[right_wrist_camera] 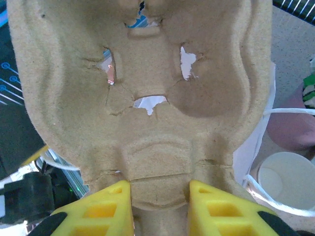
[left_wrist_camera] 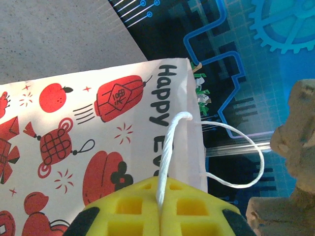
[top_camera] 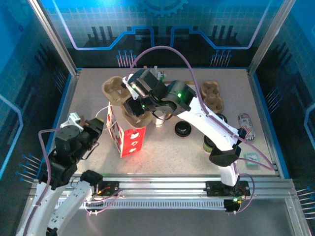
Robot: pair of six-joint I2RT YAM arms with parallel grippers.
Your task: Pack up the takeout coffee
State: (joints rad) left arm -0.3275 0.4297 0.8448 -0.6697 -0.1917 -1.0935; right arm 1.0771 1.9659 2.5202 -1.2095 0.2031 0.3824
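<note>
One white cup (upright), two carriers

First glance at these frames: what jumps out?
The brown pulp cup carrier, clamped in the right gripper, hovers at the top of the red-and-white paper bag, left of centre on the table. The left gripper pinches the bag's white string handle. The white paper cup stands open-topped beside the bag.

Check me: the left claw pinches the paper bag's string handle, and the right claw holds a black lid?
Not a lid: the right claw holds a cardboard cup tray, as the right wrist view shows. The left claw does pinch the bag's string handle.
</note>
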